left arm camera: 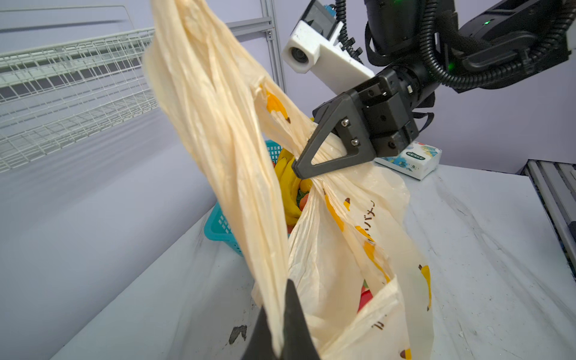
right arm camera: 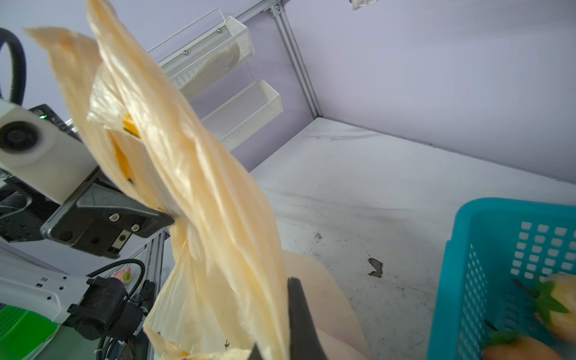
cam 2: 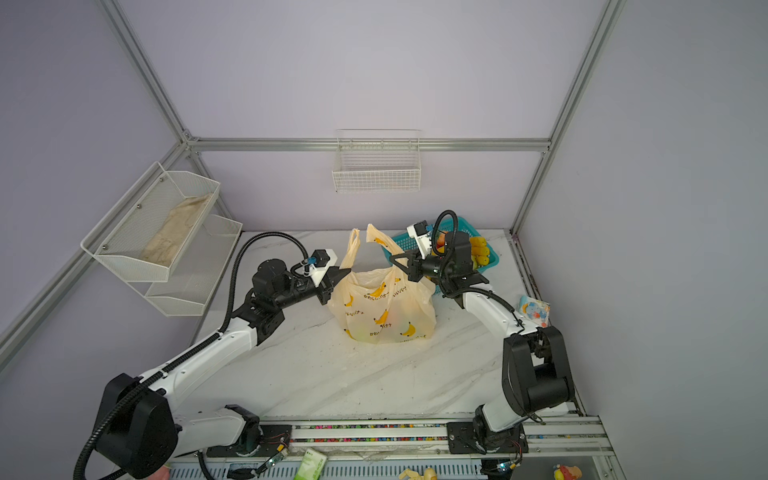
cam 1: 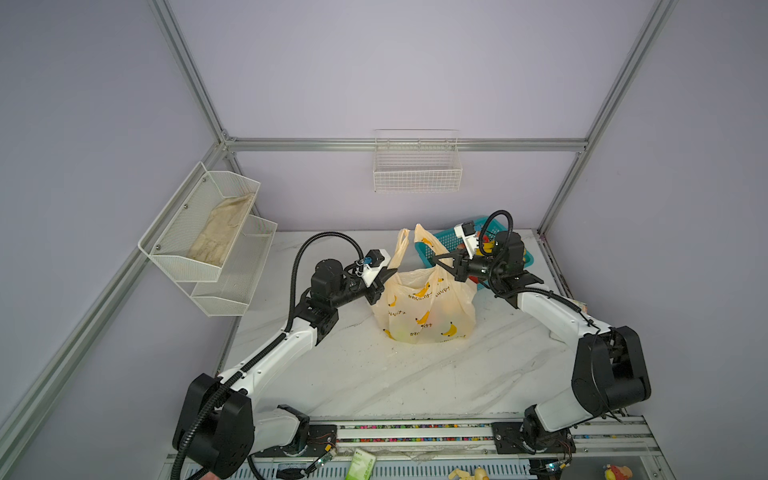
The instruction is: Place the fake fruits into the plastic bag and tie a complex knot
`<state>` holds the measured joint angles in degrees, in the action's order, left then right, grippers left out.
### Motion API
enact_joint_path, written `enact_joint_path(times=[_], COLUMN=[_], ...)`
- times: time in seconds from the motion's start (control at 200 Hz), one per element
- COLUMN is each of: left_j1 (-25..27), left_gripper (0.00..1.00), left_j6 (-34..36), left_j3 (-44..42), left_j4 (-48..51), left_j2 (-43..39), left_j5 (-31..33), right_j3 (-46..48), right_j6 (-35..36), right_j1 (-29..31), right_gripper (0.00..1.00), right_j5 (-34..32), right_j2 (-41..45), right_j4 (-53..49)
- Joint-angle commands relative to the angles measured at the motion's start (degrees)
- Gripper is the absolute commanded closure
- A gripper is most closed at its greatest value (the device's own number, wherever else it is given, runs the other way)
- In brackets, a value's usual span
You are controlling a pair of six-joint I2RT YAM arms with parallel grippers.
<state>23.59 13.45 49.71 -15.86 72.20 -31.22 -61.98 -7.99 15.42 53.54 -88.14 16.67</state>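
The marble tabletop (cam 1: 374, 374) carries the plastic bag (cam 1: 424, 311), which stands mid-table, part-filled, mouth up. Its film is thin, soft and slippery. It is judged light overall and liable to stretch or slide under tension. The best hold points are the roots of the handle loops (cam 1: 401, 245). The teal basket (cam 1: 446, 243) stands close behind the bag and crowds the right arm. The left gripper (cam 1: 388, 277) and right gripper (cam 1: 437, 261) are each clamped on a loop root. Fake fruits (cam 2: 478, 249) lie in the basket.

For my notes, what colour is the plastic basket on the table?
The basket is teal; right wrist view shows it best.
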Motion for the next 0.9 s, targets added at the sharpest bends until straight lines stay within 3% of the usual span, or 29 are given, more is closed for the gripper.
enact_joint_path(times=[0.0,0.27,0.5,0.895], left_j1=[0.08,4.05,4.53,4.49], left_gripper=[1.0,1.0,1.0,1.0], left_j6=[6.76,19.56,20.9,24.15], left_j3=[0.77,10.49,18.0,25.24], left_j4=[-1.81,13.18,18.42,25.02], left_j2=[-1.42,3.81,8.04,13.38], left_j5=[-3.83,-2.52,-2.8,-1.96], right_j3=[0.17,0.79,1.1,2.51], right_j6=[-0.64,7.59,12.4,13.79], right_j1=[0.22,1.6,2.33,3.03], right_gripper=[1.0,1.0,1.0,0.76], right_j5=[-2.38,1.53,4.26,6.45], right_j2=[0.83,1.82,1.02,2.51], right_j4=[0.91,-0.56,-1.55,0.49])
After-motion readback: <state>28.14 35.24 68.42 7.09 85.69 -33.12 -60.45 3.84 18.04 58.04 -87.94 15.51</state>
